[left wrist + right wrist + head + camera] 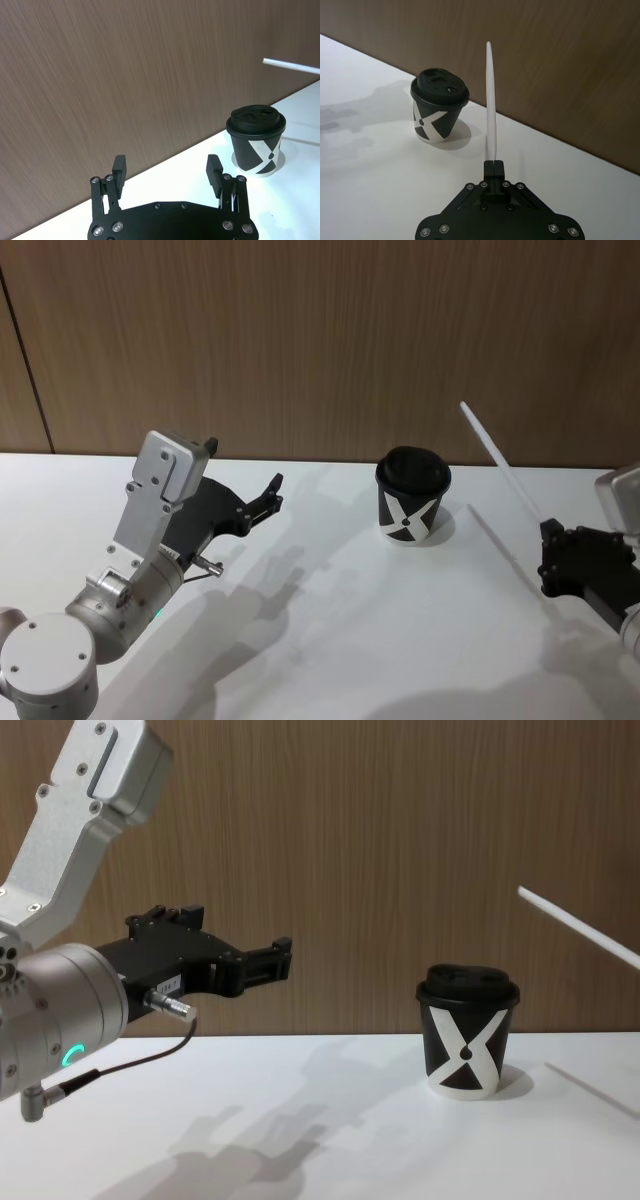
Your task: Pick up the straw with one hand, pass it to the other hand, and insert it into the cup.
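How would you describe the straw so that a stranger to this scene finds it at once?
Start at the white table before the wooden wall and find the black cup. To the cup's right, the right gripper holds the straw in its shut jaws. It is the only thin white tube, slanting up into the air.

The left tool (167,167) is a flat black plate dotted with small silver screws, ending in two square, blocky fingers (120,167). It joins a fat silver cylinder wrist (60,1010) carrying a green glowing ring (68,1055) and a thin black cable (120,1068), below a boxy silver-grey arm link (90,790) with round screws. The right tool (494,167) is all black, screwed likewise.
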`<state>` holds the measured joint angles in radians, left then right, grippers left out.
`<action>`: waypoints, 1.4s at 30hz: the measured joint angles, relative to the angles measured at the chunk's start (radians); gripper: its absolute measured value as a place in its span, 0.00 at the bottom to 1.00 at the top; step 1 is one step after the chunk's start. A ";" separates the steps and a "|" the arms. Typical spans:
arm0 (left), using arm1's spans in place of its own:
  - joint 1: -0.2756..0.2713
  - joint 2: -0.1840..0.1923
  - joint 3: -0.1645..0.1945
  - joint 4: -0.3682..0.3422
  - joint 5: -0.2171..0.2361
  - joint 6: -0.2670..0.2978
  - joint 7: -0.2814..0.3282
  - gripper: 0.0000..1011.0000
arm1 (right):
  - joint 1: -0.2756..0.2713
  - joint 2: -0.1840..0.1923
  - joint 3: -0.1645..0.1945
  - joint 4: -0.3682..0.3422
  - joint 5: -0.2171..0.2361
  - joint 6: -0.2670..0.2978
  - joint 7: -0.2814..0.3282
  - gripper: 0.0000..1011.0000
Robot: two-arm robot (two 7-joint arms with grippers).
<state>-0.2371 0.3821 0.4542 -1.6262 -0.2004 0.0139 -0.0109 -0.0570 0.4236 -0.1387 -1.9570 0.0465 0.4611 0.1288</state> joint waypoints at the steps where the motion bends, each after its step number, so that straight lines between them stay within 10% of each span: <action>1: 0.000 0.000 0.000 0.000 0.000 0.000 0.000 0.99 | 0.003 0.010 0.000 -0.001 0.000 -0.015 0.015 0.00; 42: 0.000 0.000 0.000 0.000 0.000 0.000 0.000 0.99 | 0.077 0.145 -0.031 -0.014 0.142 -0.304 0.344 0.00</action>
<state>-0.2371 0.3821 0.4542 -1.6262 -0.2004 0.0138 -0.0109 0.0202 0.5689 -0.1699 -1.9714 0.1887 0.1572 0.4724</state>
